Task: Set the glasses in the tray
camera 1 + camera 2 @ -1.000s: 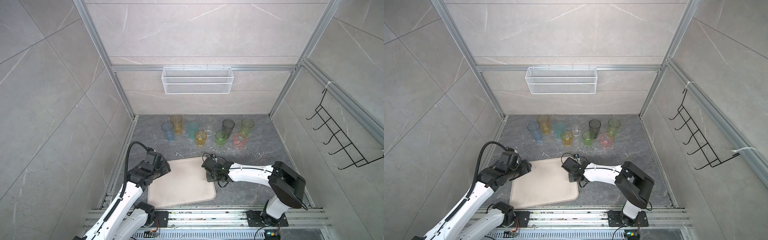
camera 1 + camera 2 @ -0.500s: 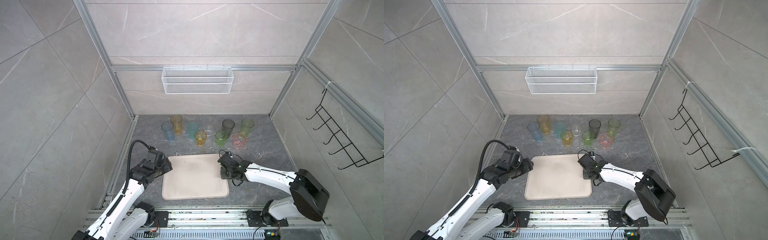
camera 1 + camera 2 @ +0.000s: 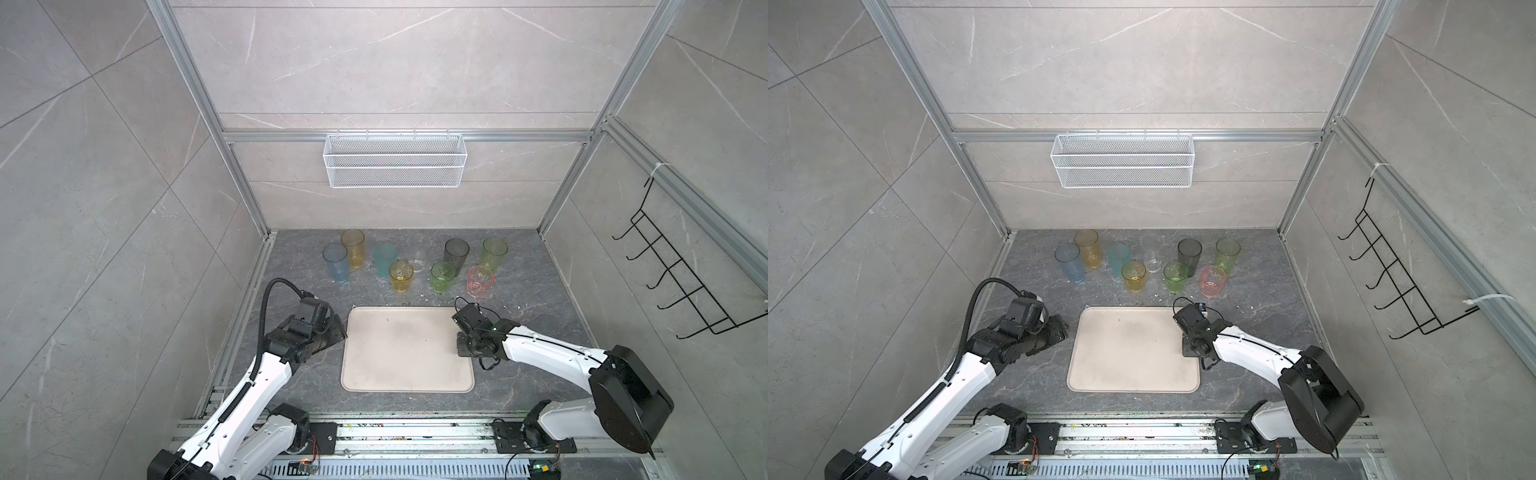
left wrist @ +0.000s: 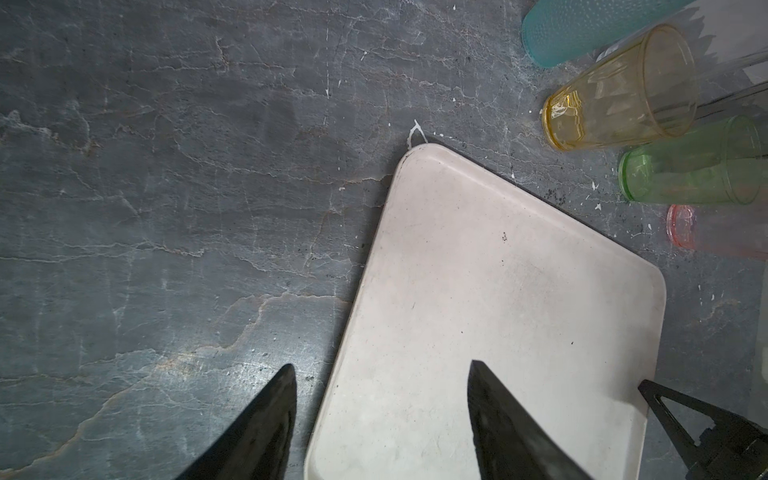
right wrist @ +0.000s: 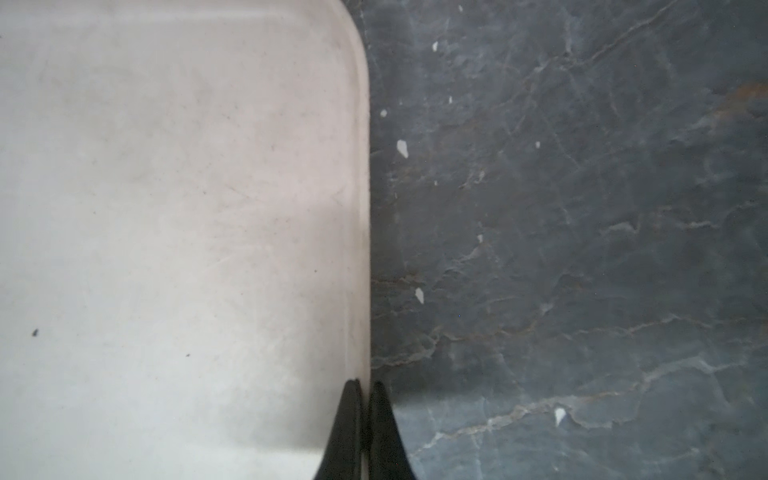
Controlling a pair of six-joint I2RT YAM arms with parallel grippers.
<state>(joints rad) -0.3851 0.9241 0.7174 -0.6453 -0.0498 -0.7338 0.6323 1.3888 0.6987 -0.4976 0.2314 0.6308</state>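
Several translucent glasses stand in a cluster at the back of the dark stone floor, among them a tall blue one (image 3: 336, 262), a short amber one (image 3: 401, 276), a grey one (image 3: 456, 255) and a short pink one (image 3: 480, 281). The cream tray (image 3: 399, 353) (image 3: 1129, 353) lies empty in front of them. My right gripper (image 5: 365, 382) (image 3: 460, 352) is shut on the tray's right rim (image 5: 362, 249). My left gripper (image 4: 382, 365) (image 3: 337, 332) stands open with nothing in it. It straddles the tray's left edge (image 4: 365, 270), one finger over the floor and one over the tray.
A white wire-mesh basket (image 3: 395, 166) hangs on the back wall. A black hook rack (image 3: 681, 274) is fixed to the right wall. Small white chips (image 5: 402, 148) are scattered on the floor between the tray and the glasses.
The tray has slid to the right, away from the left wall to the middle of the floor, with my right gripper shut on its rim. My left gripper has barely moved.
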